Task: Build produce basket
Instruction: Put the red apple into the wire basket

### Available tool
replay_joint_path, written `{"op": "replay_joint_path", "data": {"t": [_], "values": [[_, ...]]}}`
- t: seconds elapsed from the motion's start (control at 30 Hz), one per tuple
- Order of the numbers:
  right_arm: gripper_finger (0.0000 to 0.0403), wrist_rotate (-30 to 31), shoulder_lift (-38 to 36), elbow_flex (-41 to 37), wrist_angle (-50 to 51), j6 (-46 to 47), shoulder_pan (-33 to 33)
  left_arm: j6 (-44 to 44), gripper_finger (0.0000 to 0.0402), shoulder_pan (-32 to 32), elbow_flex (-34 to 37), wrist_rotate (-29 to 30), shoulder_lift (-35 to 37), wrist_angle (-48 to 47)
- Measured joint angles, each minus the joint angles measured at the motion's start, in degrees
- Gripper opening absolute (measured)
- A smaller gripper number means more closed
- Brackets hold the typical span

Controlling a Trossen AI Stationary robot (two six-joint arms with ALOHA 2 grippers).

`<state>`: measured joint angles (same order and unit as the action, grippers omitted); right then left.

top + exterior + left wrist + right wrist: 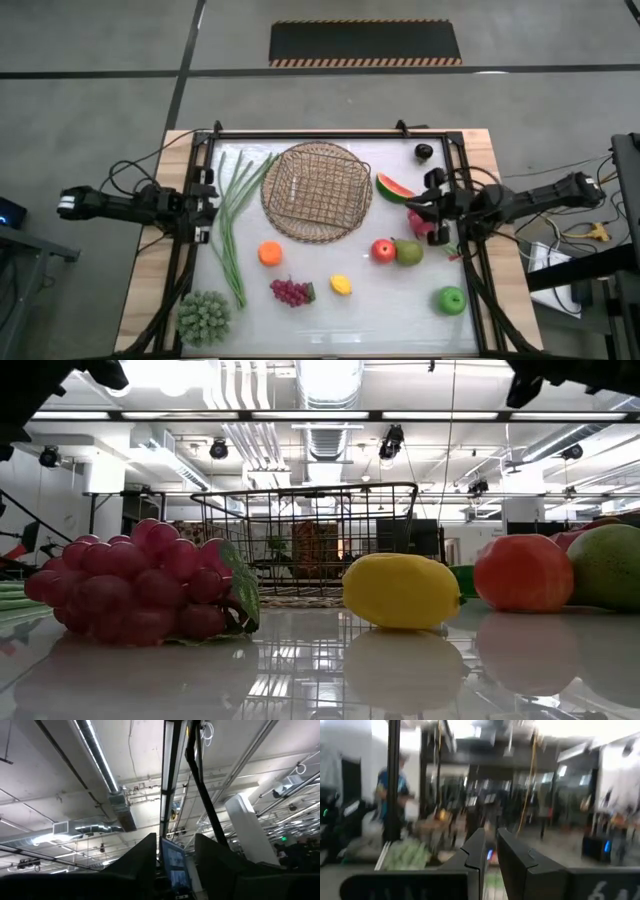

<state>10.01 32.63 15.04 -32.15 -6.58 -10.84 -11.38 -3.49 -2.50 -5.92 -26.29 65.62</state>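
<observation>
The tan lattice basket (316,190) sits on the table's far middle, with nothing in it; the low view shows it (305,540) behind the fruit. Long green stalks (235,220) lie to its left and a watermelon slice (393,187) to its right. Nearer lie an orange (270,253), grapes (291,292), a lemon (341,285), a red apple (383,250), a pear (408,252) and a green apple (452,300). My right gripper (418,208) hovers over the pink dragon fruit (424,228), its fingers (491,847) a narrow gap apart. My left gripper (207,203) waits open at the left edge, pointing up (175,850).
A bumpy green clump (204,317) lies at the near left corner and a small dark object (424,151) at the far right. A dark frame (200,150) borders the white table. Free room lies between the orange and the red apple. A person stands in the room beyond.
</observation>
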Motion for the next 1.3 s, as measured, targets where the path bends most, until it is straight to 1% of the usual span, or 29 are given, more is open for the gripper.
{"op": "replay_joint_path", "data": {"t": [0.13, 0.3, 0.47, 0.63, 0.77, 0.83, 0.93, 1.0, 1.07, 1.13, 1.3], "values": [[0.0038, 0.13, 2.92, 7.97, 19.63, 7.39, -1.44, 0.02, 0.0118, 0.0, -0.08, 0.49, -0.21, -0.03], [0.0038, 0.3, 9.57, 19.72, 43.75, 15.43, -4.55, -0.02, 0.0118, 0.0, -0.26, 0.86, 0.51, 0.0], [0.0038, 0.52, 17.08, 30.29, 58.64, 22.94, -8.79, -0.07, 0.0118, 0.0, -0.26, 2.02, 1.99, 0.36], [0.0038, 0.53, 24.95, 37.77, 68.29, 28.79, -13.09, -0.04, 0.0118, 0.0, 0.26, 2.02, 2.79, -0.17], [0.0038, 0.61, 30.13, 42.54, 72.15, 32.54, -15.7, 0.04, 0.0118, 0.0, 0.26, 2.0, 2.61, -0.08], [0.0038, 1.09, 32.61, 44.06, 73.63, 32.55, -16.18, 0.06, 0.0118, 0.0, 0.26, 2.0, 2.55, -0.12], [0.0039, 3.44, 35.97, 45.99, 76.39, 33.99, -16.29, 0.07, 0.0118, 0.0, 0.26, 2.0, 2.96, -0.05], [0.0047, 3.44, 38.26, 47.14, 78.17, 35.48, -15.79, -0.01, 0.0118, 0.0, 0.21, 2.0, 3.33, 0.01], [0.0065, 2.77, 40.49, 48.3, 81.23, 37.06, -14.96, -0.8, 0.0118, 0.0, 0.15, 2.0, 3.79, 1.08], [0.0092, 2.02, 42.4, 49.6, 84.38, 39.08, -14.36, -2.38, 0.0118, 0.0, 0.11, 1.98, 4.13, 2.86], [0.0182, 2.03, 46.38, 51.81, 89.39, 42.64, -13.49, -2.73, 0.0118, 0.0, 0.2, 1.98, 5.1, 2.98]]}}
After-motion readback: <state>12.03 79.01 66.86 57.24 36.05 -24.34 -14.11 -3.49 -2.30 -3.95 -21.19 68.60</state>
